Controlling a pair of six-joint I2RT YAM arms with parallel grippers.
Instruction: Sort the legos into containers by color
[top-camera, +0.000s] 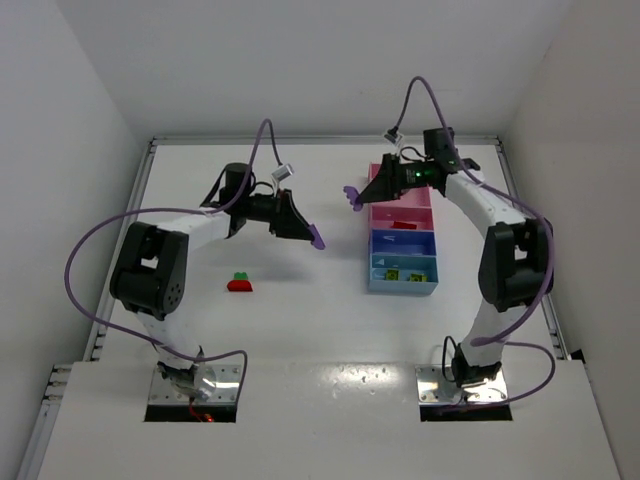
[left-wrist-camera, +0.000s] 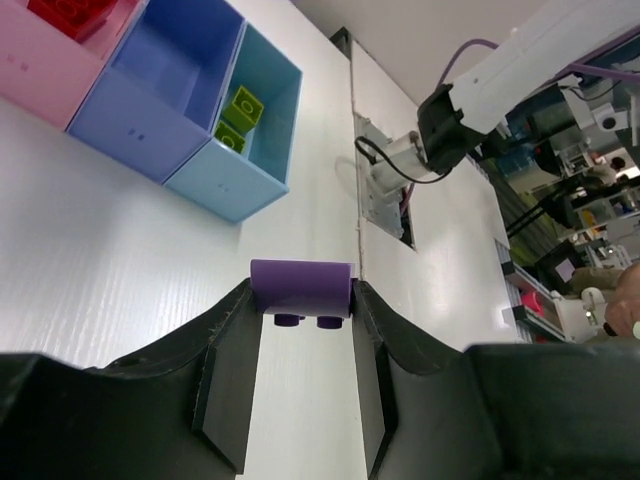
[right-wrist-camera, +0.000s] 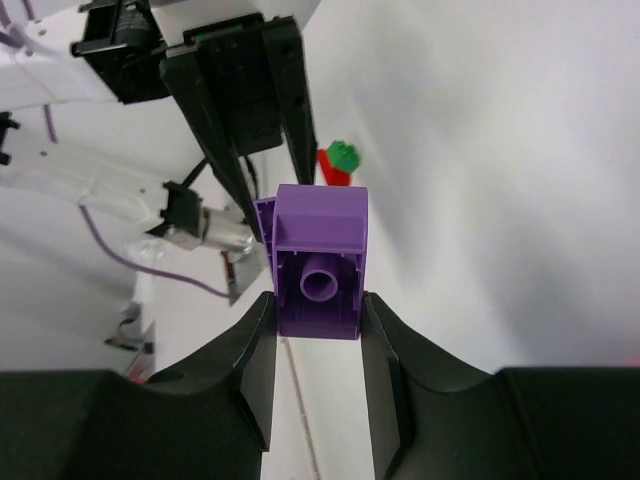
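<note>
My left gripper (top-camera: 316, 237) is shut on a purple lego (left-wrist-camera: 301, 289), held above the table left of the tray (top-camera: 380, 282). My right gripper (top-camera: 352, 195) is shut on another purple lego (right-wrist-camera: 320, 262), held just left of the tray's far pink compartment (top-camera: 379, 190). A red lego (top-camera: 404, 225) lies in the smaller pink compartment. Two yellow-green legos (left-wrist-camera: 238, 118) lie in the light blue compartment (left-wrist-camera: 268, 75). The dark blue compartment (left-wrist-camera: 180, 60) shows nothing inside. A red lego with a green one on it (top-camera: 240, 282) sits on the table at the left, also in the right wrist view (right-wrist-camera: 340, 163).
White walls close in the table on three sides. The left arm's elbow (top-camera: 150, 270) stands near the red and green pair. Purple cables loop over both arms.
</note>
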